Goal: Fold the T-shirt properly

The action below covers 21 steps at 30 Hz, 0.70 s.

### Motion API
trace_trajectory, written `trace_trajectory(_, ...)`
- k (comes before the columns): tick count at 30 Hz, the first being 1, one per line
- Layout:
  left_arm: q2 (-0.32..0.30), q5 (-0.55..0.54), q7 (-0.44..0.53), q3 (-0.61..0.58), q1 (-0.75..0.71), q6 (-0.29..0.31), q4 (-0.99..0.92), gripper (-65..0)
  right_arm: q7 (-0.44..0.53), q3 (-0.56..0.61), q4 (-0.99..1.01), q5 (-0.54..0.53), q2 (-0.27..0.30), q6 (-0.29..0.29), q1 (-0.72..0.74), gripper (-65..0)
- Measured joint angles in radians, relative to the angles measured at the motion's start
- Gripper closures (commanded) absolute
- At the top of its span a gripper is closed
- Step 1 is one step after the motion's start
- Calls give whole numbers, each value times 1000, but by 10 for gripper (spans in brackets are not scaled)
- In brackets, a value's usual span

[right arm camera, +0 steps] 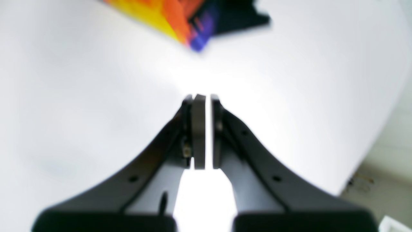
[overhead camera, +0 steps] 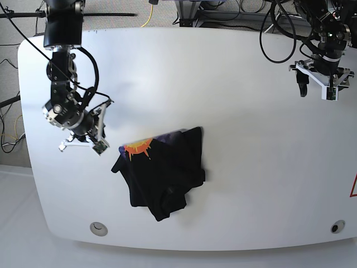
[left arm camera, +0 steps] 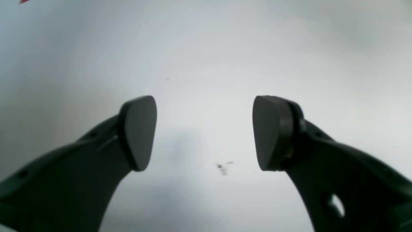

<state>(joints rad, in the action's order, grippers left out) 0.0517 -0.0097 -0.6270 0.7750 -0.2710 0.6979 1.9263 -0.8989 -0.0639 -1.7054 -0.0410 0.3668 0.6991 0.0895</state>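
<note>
A: How does the left end effector [left arm camera: 204, 132] stand?

B: Its two dark pads are spread wide apart with nothing between them. Below it lies only bare white table [left arm camera: 206, 64], with a few small dark specks [left arm camera: 223, 168] on the surface. In the base view this end effector [overhead camera: 318, 84] hangs over the far right part of the table, well apart from the cloth.

A: And the right end effector [right arm camera: 205, 132]?

B: Pressed together: the pads sit face to face with only a thin sliver of light between them, and no cloth is caught there. It holds nothing. In the base view it [overhead camera: 83, 144] sits on the left side of the table, near the left edge of the T-shirt [overhead camera: 162, 173] but not touching it as far as I can tell.

A: How does the T-shirt look?

B: It lies in a crumpled, partly doubled-over heap near the middle of the table, a bit toward the front edge. It is black, with an orange-yellow sunburst print [overhead camera: 139, 149] showing at its upper left (a strip of purple runs beside the print). The outline is uneven, with a lobe poking out at the lower end and folds across the middle. From the right wrist camera, a blurred corner of the T-shirt [right arm camera: 180, 19] shows at the top: yellow, orange, purple, then black.

A: Anything else on the table?

B: Two round fittings near the front corners [overhead camera: 99, 227].
</note>
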Motion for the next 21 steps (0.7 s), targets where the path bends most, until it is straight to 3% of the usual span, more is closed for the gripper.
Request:
trace_trajectory(8, -5, -6, 5, 104, 3, 3, 6, -420, -11, -216, -145, 1, 53, 5, -185, -19)
trace_trajectory(21, 2, -6, 8, 351, 5, 6, 13, -420, -3, -580, -224, -6, 49, 4, -394, -19)
